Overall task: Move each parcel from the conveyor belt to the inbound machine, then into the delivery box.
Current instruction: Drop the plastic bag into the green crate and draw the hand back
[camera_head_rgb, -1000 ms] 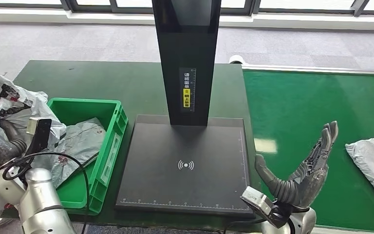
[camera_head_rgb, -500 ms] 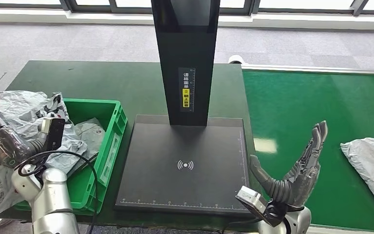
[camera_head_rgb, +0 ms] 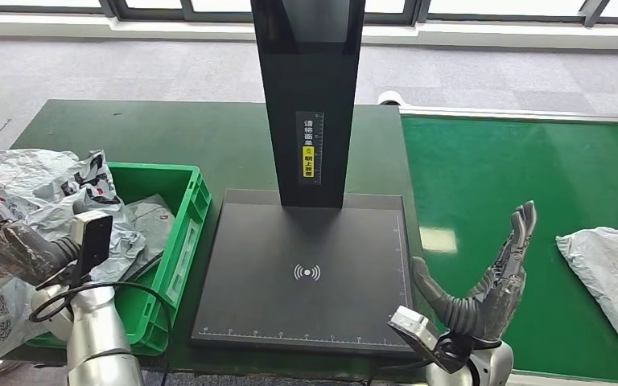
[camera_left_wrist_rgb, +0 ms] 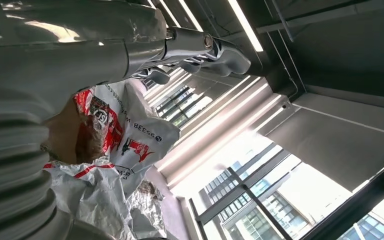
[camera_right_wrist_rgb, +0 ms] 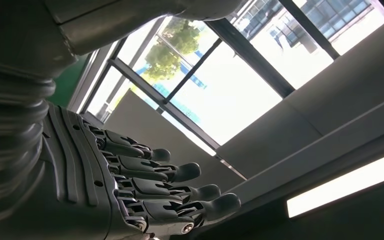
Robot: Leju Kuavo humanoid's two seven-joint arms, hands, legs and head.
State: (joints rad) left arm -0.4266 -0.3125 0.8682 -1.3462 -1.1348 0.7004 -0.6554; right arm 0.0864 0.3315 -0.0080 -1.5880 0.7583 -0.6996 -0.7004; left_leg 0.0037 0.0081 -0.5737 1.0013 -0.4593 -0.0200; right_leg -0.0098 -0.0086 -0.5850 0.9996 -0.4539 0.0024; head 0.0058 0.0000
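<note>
We are noting, at nine o'clock, that the left hand [camera_head_rgb: 4, 241] is now moving sideways, open beside its grey parcel [camera_head_rgb: 40, 181], over the near rim of the green delivery box [camera_head_rgb: 179, 249], where another bag is lying. We are judging release to be complete. The inbound machine [camera_head_rgb: 306, 273] is standing bare at centre. At four o'clock the right hand [camera_head_rgb: 487, 293], fingers spread and empty, is drifting slightly inward; the next parcel [camera_head_rgb: 611, 273] is creeping nearer along the conveyor belt [camera_head_rgb: 515, 177].

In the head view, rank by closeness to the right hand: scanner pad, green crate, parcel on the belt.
From the right hand:
1. Scanner pad, just to its left.
2. Parcel on the belt, further off to its right.
3. Green crate, beyond the pad, farthest left.
</note>
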